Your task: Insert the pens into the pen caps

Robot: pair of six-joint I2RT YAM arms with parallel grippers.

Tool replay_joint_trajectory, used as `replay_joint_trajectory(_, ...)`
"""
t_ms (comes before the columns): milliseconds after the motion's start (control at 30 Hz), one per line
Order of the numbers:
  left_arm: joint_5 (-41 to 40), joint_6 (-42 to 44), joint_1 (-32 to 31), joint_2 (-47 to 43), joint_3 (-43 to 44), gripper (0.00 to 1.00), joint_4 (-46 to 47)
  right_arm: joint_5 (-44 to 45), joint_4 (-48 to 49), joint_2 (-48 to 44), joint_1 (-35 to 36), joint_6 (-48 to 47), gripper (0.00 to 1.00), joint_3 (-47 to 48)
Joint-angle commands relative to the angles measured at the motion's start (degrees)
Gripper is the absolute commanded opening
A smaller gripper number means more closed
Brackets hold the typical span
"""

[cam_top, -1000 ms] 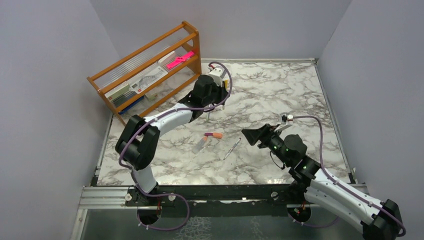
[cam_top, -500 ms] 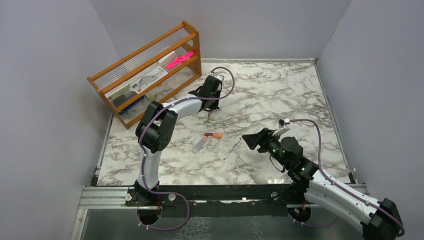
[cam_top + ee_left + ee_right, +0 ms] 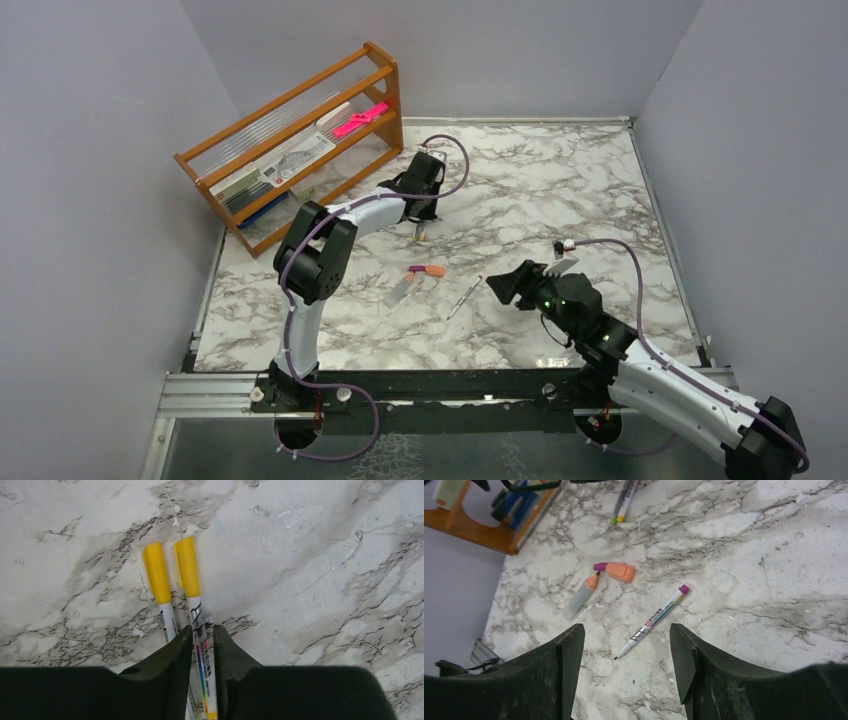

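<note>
Status of work: roughly half complete, in my judgement. At the far side of the marble tabletop [image 3: 560, 180], near the wooden rack [image 3: 300, 110], two pens lie side by side and almost touching, each with a yellow cap [image 3: 187, 565] on its end. These are the left capped pen [image 3: 167, 617] and the right capped pen [image 3: 197, 611]. Both caps look fully seated, so I count these two as finished.

The left gripper [image 3: 203, 630] is down at the table with its fingers set either side of the right capped pen's barrel. The gap is barely wider than the barrel, and it cannot be determined whether the jaws pinch the pen or merely flank it.

Outstanding items lie well apart from that pair, in the middle of the table:
- A fine-tip pen [image 3: 655, 620] with a purple rear end lies bare, nib exposed.
- A pale barrel [image 3: 579, 599] with an orange tip lies near it, uncapped.
- An orange cap [image 3: 621, 572] sits just beyond that tip, with a small purple piece [image 3: 599, 566] against it. Whether that piece is a separate cap cannot be told.

The right gripper [image 3: 624, 630] hovers over the fine-tip pen, jaws wide apart and holding nothing. Neither loose pen has yet been brought to a cap.
</note>
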Motion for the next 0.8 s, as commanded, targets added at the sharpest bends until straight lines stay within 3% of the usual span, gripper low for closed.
replay_joint_trajectory(0, -1.7, -1.1, -0.1, -3.5, 0.9, 0.23, 0.5, 2.4, -6.8, 5.4, 0.2, -3.8, 0.63, 5.1)
replay_joint_trajectory(133, -0.9, -1.8, -0.8, -10.5, -5.0, 0.24, 6.7, 2.1, -11.0, 17.2, 0.1, -7.7, 0.63, 11.2)
replay_joint_trajectory(200, 0.2, -3.2, -1.3, -15.0, -10.2, 0.23, 10.5, 1.6, -12.1, 23.3, 0.2, -9.4, 0.58, 14.6)
replay_joint_trajectory(267, 0.7, -4.2, -2.6, -19.8, -14.8, 0.13, 13.3, 1.3, -11.9, 28.3, 0.2, -11.7, 0.47, 17.8)
replay_joint_trajectory(333, -0.1, -4.4, -5.0, -23.7, -19.1, 0.0, 14.8, 1.6, -10.7, 32.4, 0.2, -13.4, 0.29, 20.6)
replay_joint_trajectory(433, 0.5, -4.4, -9.6, -28.5, -25.0, 0.0, 15.8, 2.4, -7.9, 38.8, 0.2, -15.7, 0.09, 24.2)
replay_joint_trajectory(467, 1.4, -4.9, -11.2, -29.7, -26.8, 0.0, 15.8, 2.5, -7.4, 41.1, 0.2, -16.1, 0.08, 25.8)
replay_joint_trajectory(600, 2.0, -10.7, -15.9, -35.7, -35.7, 0.0, 17.0, 0.8, -8.0, 49.9, 0.1, -16.5, 0.19, 32.4)
replay_joint_trajectory(767, 7.4, -22.6, -17.1, -44.3, -49.1, 0.0, 25.1, -0.2, -6.3, 56.0, 0.2, -15.7, 0.17, 34.1)
